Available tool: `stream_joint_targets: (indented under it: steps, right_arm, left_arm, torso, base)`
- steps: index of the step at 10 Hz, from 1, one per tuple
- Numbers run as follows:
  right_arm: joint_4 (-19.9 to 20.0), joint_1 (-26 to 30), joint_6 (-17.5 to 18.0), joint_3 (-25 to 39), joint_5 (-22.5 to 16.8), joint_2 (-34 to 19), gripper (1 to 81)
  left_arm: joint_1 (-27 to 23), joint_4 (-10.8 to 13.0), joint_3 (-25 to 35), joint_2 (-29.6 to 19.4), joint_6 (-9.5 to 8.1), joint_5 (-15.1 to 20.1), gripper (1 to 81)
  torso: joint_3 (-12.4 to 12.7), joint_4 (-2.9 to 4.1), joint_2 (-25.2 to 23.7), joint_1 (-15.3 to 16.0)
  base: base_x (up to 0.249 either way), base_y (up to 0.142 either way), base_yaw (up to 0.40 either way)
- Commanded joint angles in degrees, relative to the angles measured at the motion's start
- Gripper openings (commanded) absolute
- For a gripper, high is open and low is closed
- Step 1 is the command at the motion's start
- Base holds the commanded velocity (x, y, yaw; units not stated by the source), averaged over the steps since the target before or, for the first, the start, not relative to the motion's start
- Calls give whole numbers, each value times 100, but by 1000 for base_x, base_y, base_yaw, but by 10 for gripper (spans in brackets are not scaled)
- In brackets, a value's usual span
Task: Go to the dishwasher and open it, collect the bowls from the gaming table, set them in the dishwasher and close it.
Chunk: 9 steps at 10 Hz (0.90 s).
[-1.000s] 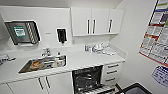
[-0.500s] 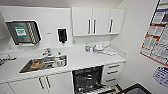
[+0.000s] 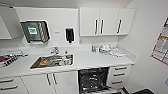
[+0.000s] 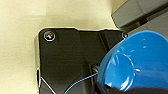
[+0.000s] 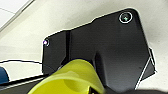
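Note:
The dishwasher (image 3: 93,79) stands open under the white counter, right of the sink, and its dark inside with wire racks shows in the head view. A blue bowl (image 4: 140,62) looms close in the left wrist view, tilted, with my left gripper (image 4: 125,90) shut on its lower rim. My right gripper (image 5: 100,91) holds a yellow-green cup (image 5: 72,77), which lies on its side in the right wrist view. The gaming table is out of view.
A steel sink (image 3: 52,61) with dishes in it is set into the counter (image 3: 90,60) on the left. White drawers (image 3: 120,75) flank the dishwasher on the right, and a wall (image 3: 150,37) closes that side. Bottles and cloths (image 3: 106,48) sit at the counter's back.

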Motion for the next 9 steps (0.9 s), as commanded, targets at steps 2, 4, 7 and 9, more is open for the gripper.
stream_joint_targets:
  steps: [2, 4, 7, 9]
  right_arm:
    - [-73, 216, -13, 34, -169, -112, 10]
    - [-73, 216, -13, 34, -169, -112, 10]
    - [-73, 225, -13, 34, -169, -112, 10]
    - [-73, 234, -13, 34, -169, -103, 10]
  left_arm:
    - [-177, 64, 36, -111, 0, 168, 10]
    - [-177, 73, 36, -111, 0, 168, 10]
    - [-185, 38, 36, -120, 0, 168, 10]
    - [-177, 29, 36, -128, -17, 159, 10]
  torso:
    - [0, 0, 0, 5]
    - [0, 0, 0, 5]
    - [0, 0, 0, 5]
    - [0, 0, 0, 5]
  base:
    - [0, 0, 162]
    - [0, 0, 146]
    - [0, 0, 0]
    - [0, 0, 0]
